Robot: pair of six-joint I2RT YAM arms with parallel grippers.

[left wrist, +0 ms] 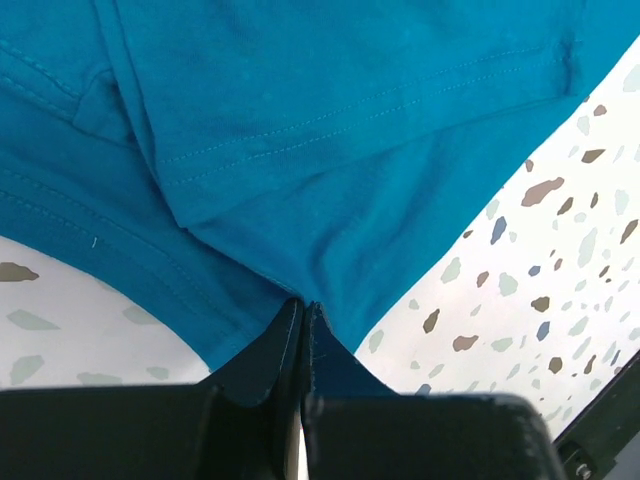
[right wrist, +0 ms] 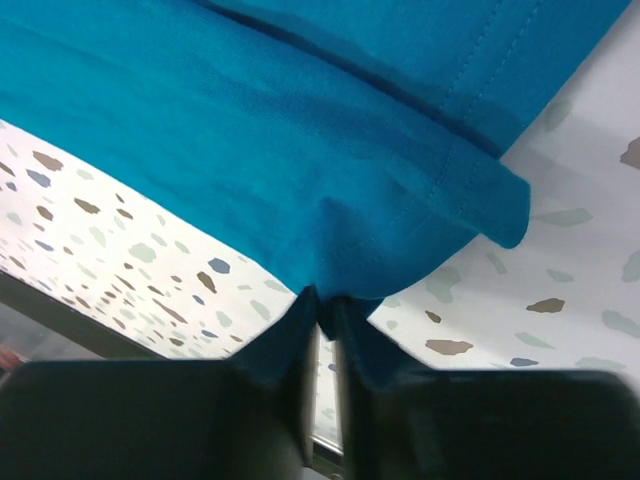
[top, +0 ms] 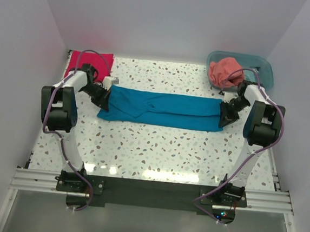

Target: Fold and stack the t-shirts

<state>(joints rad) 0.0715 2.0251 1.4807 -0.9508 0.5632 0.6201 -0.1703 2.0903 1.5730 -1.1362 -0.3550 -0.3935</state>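
The teal-blue t-shirt point(top: 161, 110) lies across the middle of the speckled counter point(top: 157, 149) as a long narrow band, its sides apparently turned in already, running from one arm to the other with a soft diagonal crease near its centre. The left end effector point(top: 103, 101) is at the band's left end, and its wrist view shows the jaws pressed together with a tuck of teal cloth caught between them at the hem. The right end effector point(top: 224, 115) is at the opposite end; in its wrist view the jaws are nearly together with a fold of the same cloth pinched in the narrow gap. The crimson-magenta t-shirt point(top: 92, 62) sits folded at the far left corner, while the salmon-coral t-shirt point(top: 227, 72) is bunched up inside the teal tub point(top: 263, 63) at the far right. By the look of it, the step in hand is a grasp that straightens the band of the teal shirt, so the task seems roughly midway. The next move probably calls for releasing both pinched ends evenly, keeping the band flat enough that the tucked layers do not spill, and only later carrying one end over the other so the edges meet squarely before the folded shirt goes onto the crimson one.
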